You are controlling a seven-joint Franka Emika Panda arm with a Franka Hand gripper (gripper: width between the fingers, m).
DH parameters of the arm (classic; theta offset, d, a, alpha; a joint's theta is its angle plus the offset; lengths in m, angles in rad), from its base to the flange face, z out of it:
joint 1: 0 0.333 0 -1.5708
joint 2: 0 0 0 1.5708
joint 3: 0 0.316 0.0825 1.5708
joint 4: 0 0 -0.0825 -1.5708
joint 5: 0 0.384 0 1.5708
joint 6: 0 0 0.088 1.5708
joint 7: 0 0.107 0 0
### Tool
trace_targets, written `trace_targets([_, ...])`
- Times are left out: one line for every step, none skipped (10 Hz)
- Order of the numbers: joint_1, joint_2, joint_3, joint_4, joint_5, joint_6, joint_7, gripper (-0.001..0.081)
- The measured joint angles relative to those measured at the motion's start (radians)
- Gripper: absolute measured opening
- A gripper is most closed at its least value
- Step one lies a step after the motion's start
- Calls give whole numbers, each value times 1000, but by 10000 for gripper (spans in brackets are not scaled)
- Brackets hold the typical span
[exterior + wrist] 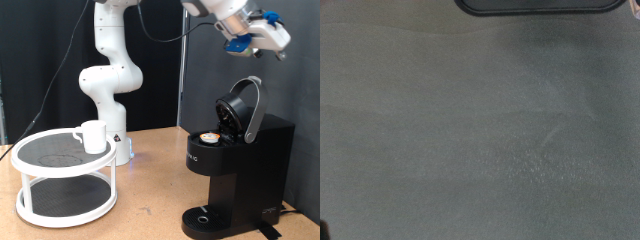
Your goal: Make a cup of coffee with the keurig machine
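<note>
The black keurig machine (235,170) stands at the exterior view's right with its rounded lid (243,108) raised open. A small pod with a tan top (209,137) sits in the open chamber. The white mug (93,136) stands on the top tier of a white round rack (40,166) at the left. My gripper (272,50) is high above the machine near the exterior view's top right, clear of the lid; nothing shows between its fingers. The wrist view shows a dark grey backdrop (480,130) and a black, round-cornered object at the top edge, no fingers.
The white robot base (110,80) stands behind the rack at the back of the wooden table (150,205). A dark curtain hangs behind. The machine's drip base (205,218) has nothing on it.
</note>
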Motion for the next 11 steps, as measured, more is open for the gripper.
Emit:
trace_targets([2, 15, 14, 12, -14, 0, 7, 734])
trace_targets([3, 24, 25, 18, -34, 1, 9, 734])
trace_targets([3, 32, 33, 19, -55, 2, 10, 734])
trace_targets([3, 37, 38, 19, -70, 2, 10, 734])
trace_targets([3, 41, 42, 16, -80, 2, 10, 734])
trace_targets([3, 44, 42, 11, -83, 2, 9, 734])
trace_targets([3, 46, 42, 7, -83, 2, 5, 734])
trace_targets([2, 46, 41, 2, -83, 3, 1, 734])
trace_targets([0, 46, 40, -3, -83, 4, -1, 734])
trace_targets([-2, 46, 38, -8, -83, 4, -5, 641])
trace_targets([-4, 45, 36, -13, -83, 4, -12, 641])
